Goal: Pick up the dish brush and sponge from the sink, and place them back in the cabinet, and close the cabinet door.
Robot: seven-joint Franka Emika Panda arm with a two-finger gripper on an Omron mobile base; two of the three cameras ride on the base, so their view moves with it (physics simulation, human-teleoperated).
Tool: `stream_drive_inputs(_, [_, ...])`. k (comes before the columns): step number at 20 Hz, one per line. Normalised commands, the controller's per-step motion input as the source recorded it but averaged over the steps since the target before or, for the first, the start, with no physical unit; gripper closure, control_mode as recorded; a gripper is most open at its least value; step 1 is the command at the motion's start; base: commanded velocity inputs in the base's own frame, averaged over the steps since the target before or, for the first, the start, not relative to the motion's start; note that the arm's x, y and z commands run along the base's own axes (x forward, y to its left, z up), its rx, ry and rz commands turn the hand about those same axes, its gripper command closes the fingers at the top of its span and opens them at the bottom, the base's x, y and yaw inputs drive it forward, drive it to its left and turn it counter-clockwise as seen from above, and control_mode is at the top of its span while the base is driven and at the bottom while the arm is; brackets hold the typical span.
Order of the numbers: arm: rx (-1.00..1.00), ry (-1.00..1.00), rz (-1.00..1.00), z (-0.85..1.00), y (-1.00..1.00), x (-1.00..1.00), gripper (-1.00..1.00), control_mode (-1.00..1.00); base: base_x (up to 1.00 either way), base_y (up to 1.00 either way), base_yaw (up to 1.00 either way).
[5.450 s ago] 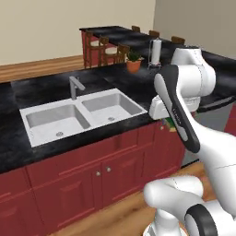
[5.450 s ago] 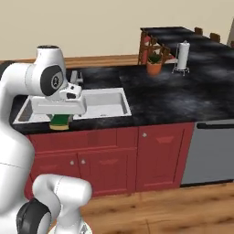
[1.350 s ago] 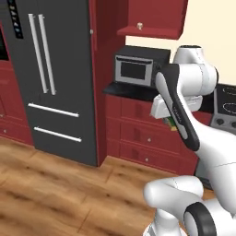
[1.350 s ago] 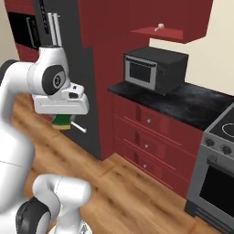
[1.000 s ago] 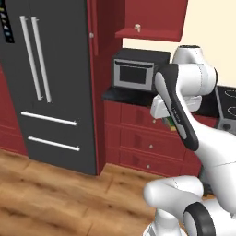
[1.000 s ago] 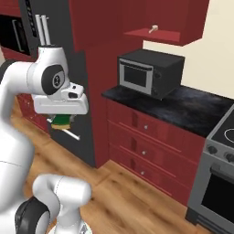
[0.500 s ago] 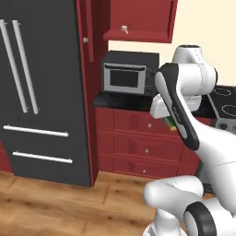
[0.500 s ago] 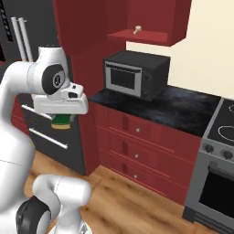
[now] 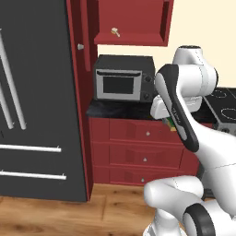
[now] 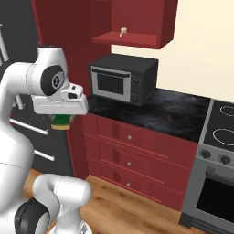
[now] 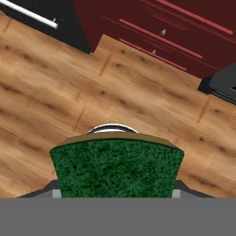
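Item: small dark green rectangular sponge point(image 11: 116, 167) with a lighter tan-yellow top edge, coarse speckled face; in the hand view it sits low and centred, clamped between the jaws of the white arm's two-finger gripper point(image 10: 61, 120), the fingers themselves mostly hidden behind it. In the right base view the sponge hangs just under the hand, at about 9 o'clock, facing down over the wood-plank floor point(image 11: 55, 92).

Item: small dish brush point(image 9: 115, 32) with cream-white head, resting on the red inner shelf of the open dark red upper wall cabinet point(image 9: 133, 20) at 12 o'clock; handle detail too small to judge.

Surroundings: black microwave point(image 10: 123, 77) directly below the shelf on a black stone counter point(image 10: 169, 112). Red drawers with small knobs point(image 9: 143, 150) below the counter edge. Dark grey refrigerator point(image 9: 32, 101) at 9 o'clock. Open air lies between hand and cabinet.
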Motion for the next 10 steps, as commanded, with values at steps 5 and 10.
stream_drive_inputs(5, [0.00, 0.00, 0.00, 0.00, 0.00, 0.00, 1.00, 1.00, 0.73, 0.00, -0.06])
stream_drive_inputs(10, [0.00, 0.00, 0.00, 0.00, 0.00, 0.00, 1.00, 1.00, 0.67, -0.01, 0.00])
